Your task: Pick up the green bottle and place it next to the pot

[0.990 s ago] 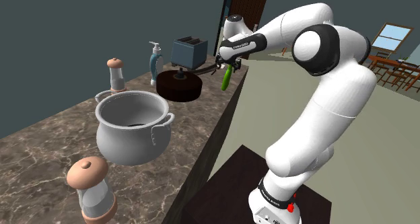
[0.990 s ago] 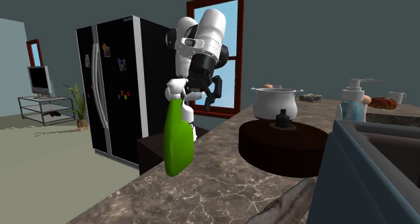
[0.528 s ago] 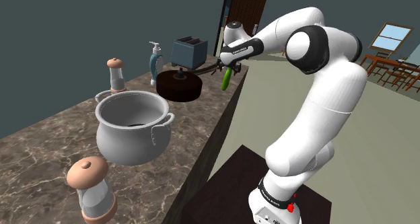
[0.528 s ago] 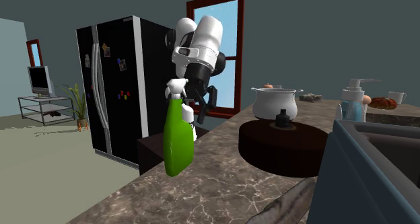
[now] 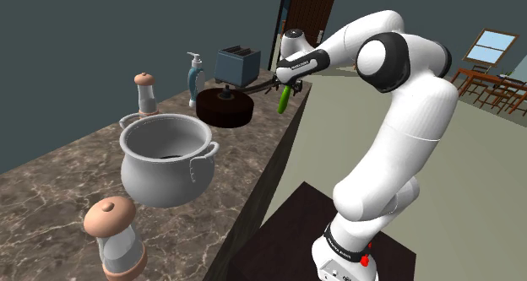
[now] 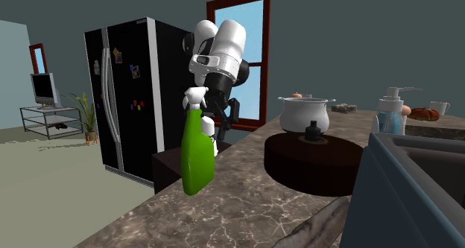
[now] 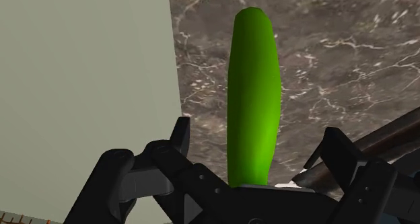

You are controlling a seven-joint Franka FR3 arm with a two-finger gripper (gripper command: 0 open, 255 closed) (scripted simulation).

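The green bottle (image 5: 285,99) with a white spray head stands upright at the edge of the marble counter (image 5: 59,174), at its far end. It is large in the second exterior view (image 6: 197,153). My gripper (image 6: 221,118) hangs open just above and behind its head. In the wrist view the green bottle (image 7: 254,98) runs up the gap between the two black fingers (image 7: 180,134), and neither finger touches it. The grey two-handled pot (image 5: 165,161) sits near the counter's middle, well apart from the bottle; the same pot (image 6: 304,114) stands beyond the dark round block in the second exterior view.
A dark round block with a knob (image 5: 225,107) lies between bottle and pot. Behind it are a toaster (image 5: 236,65) and a soap dispenser (image 5: 195,75). Two shakers (image 5: 145,94) (image 5: 116,237) flank the pot. The counter drops off right beside the bottle. A black fridge (image 6: 130,97) stands beyond.
The hand has moved down and closer to the bottle's spray head, and the elbow has swung toward the shoulder view's left. The fingers have stayed open. The bottle has not moved.
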